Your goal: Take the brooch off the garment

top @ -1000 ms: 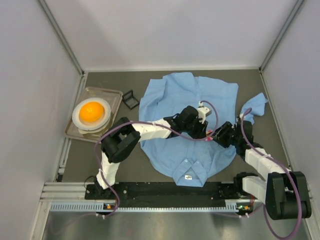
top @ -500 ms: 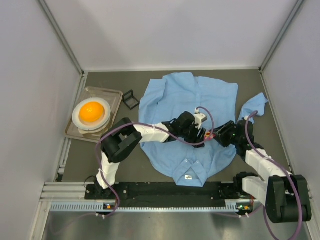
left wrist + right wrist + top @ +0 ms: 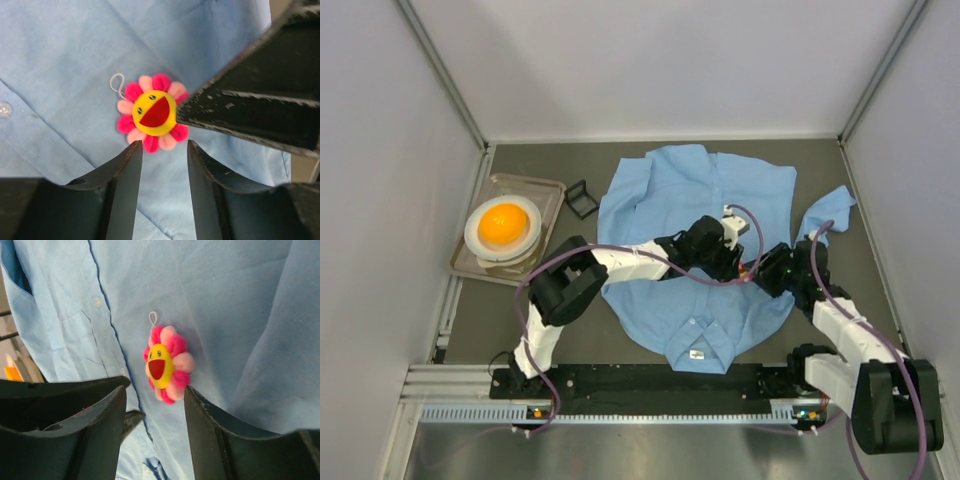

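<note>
The garment is a light blue shirt spread flat on the table, collar toward the arms. The brooch is a small pink-petalled flower with a yellow smiling centre, pinned on the shirt's right half. My left gripper is open, its tips just short of the brooch's lower petals, with only cloth between them. My right gripper is open too; one fingertip touches the brooch at its petals. In the top view both grippers meet over the brooch and hide most of it.
A tray at the left holds a white bowl with an orange ball. A small black frame lies beside the shirt's far left corner. A sleeve bunches at the right. Grey walls enclose the table on three sides.
The left wrist has shifted slightly right and back, closer to the right gripper. The right arm has hardly moved. The brooch stays on the shirt.
</note>
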`<state>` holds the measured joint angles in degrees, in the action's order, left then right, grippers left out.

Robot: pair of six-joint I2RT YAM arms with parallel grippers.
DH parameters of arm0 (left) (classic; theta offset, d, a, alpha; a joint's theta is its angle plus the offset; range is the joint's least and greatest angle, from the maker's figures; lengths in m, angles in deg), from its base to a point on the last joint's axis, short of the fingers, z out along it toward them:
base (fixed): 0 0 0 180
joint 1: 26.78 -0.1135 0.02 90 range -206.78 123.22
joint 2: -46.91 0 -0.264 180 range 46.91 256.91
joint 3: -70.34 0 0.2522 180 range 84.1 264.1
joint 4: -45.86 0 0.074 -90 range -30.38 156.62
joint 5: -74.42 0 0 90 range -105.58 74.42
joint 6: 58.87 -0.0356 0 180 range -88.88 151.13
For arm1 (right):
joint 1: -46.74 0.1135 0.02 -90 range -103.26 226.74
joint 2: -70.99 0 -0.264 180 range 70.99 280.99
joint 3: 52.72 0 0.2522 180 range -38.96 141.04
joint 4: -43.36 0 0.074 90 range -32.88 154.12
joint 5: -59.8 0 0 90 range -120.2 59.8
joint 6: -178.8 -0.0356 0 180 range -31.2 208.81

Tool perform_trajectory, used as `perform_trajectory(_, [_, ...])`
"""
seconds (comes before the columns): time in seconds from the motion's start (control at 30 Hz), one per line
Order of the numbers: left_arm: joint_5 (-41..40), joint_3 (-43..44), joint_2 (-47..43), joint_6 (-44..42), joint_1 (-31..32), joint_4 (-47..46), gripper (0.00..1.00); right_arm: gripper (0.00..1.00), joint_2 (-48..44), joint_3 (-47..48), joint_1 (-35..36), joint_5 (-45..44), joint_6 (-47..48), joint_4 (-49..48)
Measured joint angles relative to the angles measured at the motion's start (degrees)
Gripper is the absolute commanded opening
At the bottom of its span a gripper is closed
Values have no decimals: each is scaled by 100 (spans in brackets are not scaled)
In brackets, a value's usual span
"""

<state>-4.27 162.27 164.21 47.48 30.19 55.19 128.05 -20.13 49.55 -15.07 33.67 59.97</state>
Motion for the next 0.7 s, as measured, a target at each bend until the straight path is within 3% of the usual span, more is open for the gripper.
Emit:
perform_trajectory(0.17, [-74, 214, 267, 28, -7, 17, 44, 54, -466, 411, 81, -413, 730, 1104])
perform_trajectory(0.3, [-70, 107, 216, 275, -66, 138, 53, 57, -518, 1259, 470, -988, 1412, 2061])
perform_trajectory(0.43, [0, -940, -605, 951, -339, 81, 59, 57, -238, 2087, 1228, -1672, 2166, 2667])
perform_trajectory(0.6, [461, -1987, -1779, 2142, -1005, -372, 51, 55, 605, 2728, 2210, -2649, 3383, 3115])
perform_trajectory(0.7, [863, -2302, -1971, 2747, -1344, -927, 49, 53, 1001, 2800, 2962, -3097, 4186, 3161])
